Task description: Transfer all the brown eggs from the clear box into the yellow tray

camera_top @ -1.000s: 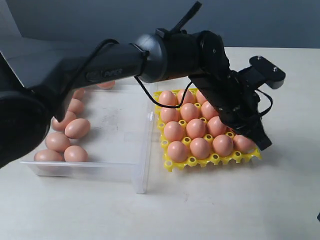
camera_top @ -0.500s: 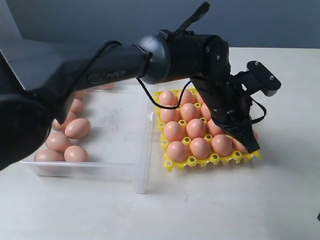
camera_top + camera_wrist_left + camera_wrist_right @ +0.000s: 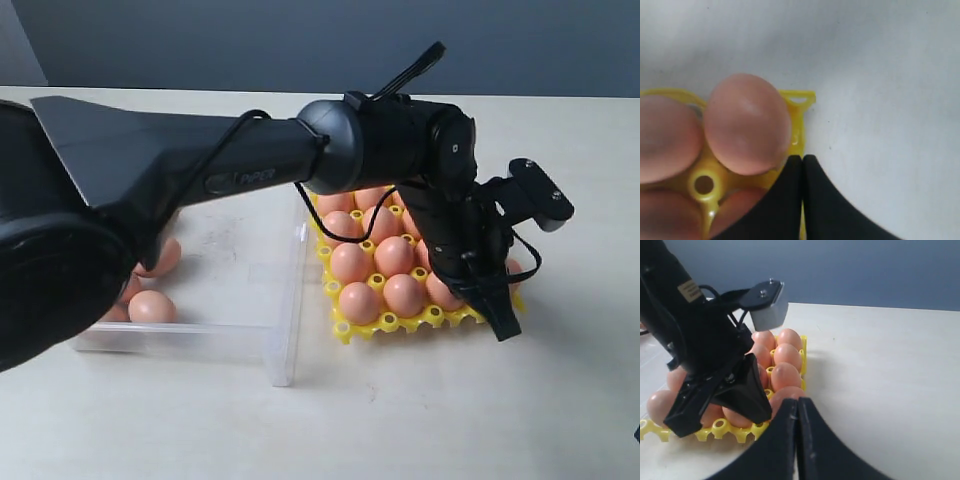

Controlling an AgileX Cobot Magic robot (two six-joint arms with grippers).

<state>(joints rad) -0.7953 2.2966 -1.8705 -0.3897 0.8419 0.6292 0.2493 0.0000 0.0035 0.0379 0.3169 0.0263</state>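
The yellow tray (image 3: 386,323) sits right of the clear box (image 3: 286,320) and is packed with brown eggs (image 3: 359,301). A few more brown eggs (image 3: 150,305) lie at the box's left end, partly hidden by the left arm. My left gripper (image 3: 503,331) is shut and holds nothing, its tips low at the tray's near right corner. In the left wrist view the shut left gripper (image 3: 802,158) touches the tray's edge (image 3: 801,98) beside a corner egg (image 3: 747,131). My right gripper (image 3: 797,401) is shut and empty, raised well away from the tray (image 3: 720,428), looking at the left arm's fingers (image 3: 740,395).
The left arm (image 3: 250,160) stretches across the box and over the tray's back rows. Pale bare tabletop (image 3: 560,400) lies right of and in front of the tray. A grey wall runs behind the table.
The left gripper, shut throughout, has slid down along the tray's right side and dropped to its near right corner. The arm now covers more of the box.
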